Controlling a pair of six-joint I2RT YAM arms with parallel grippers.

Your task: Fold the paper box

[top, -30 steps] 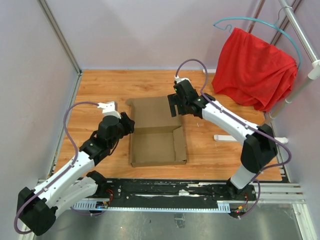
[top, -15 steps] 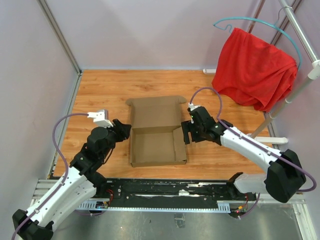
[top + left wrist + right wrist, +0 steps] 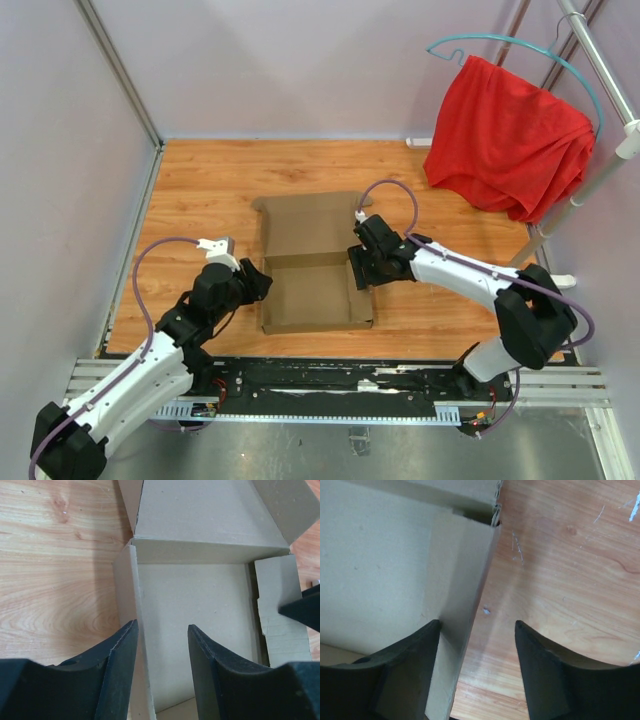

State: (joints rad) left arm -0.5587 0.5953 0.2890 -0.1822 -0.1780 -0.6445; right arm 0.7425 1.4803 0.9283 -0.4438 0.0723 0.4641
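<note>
The shallow brown cardboard paper box (image 3: 315, 295) is sitting centrally on the wooden table (image 3: 200, 180), the left gripper (image 3: 258, 283) straddling its nine o'clock wall and the right gripper (image 3: 358, 268) its three o'clock wall, both gaping and gripping nothing, so pinching those walls upright seemingly comes next.

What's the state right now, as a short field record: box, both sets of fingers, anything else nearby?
box: paper box mid-table, shallow open tray
lid: lid panel lying flat on the far side
left gripper: fingers open, astride the box's left wall
right gripper: fingers open, astride the box's right wall
held: nothing gripped yet
nearby: red cloth hanging at far right
</note>
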